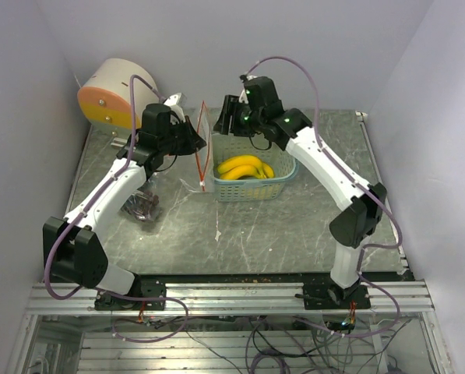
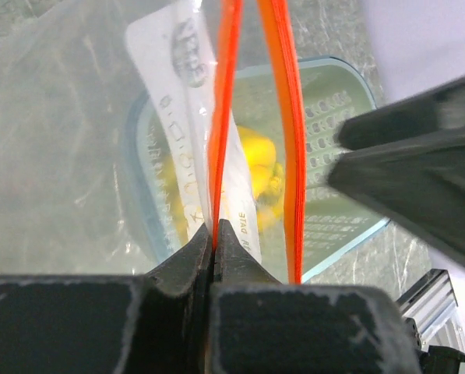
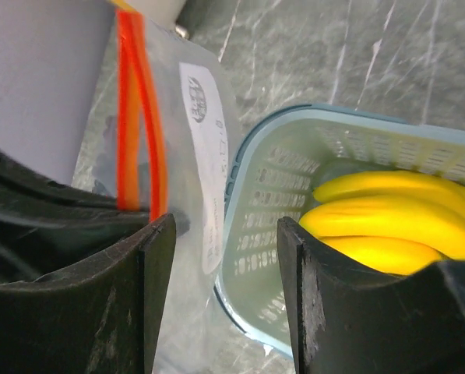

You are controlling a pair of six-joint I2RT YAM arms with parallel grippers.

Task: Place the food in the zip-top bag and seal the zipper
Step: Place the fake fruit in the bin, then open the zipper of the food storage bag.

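Orange zipper strips point(image 2: 224, 117) edge the mouth of the clear zip-top bag point(image 1: 204, 152), which hangs upright just beside the left wall of the pale teal basket point(image 1: 285, 181). The left hand point(image 2: 216, 234) is clamped tight on one strip only. The other lip stands free a little apart, so the mouth gapes narrowly. The right hand point(image 3: 224, 234) is partly open and holds nothing; it hovers over the basket's far-left end, close to the bag.

The yellow bananas point(image 3: 388, 218) lie in the basket, untouched. A dark clump point(image 1: 142, 206) on the worktop point(image 1: 294, 234) beside the left arm is probably the grapes, though it is too small to be sure.

The bananas look firm, smooth-skinned and the heaviest of the food. A wide grip across the middle of the bunch, or near the stem end where the fruits join, should keep them from swinging. Grapes would be soft and apt to shed or roll, so they are best cupped gently as a cluster. The bag film is thin, limp and slippery — only the zipper strip gives any stiffness, so that is the place to hold it. With one lip loose, the bunch could snag on the way in.
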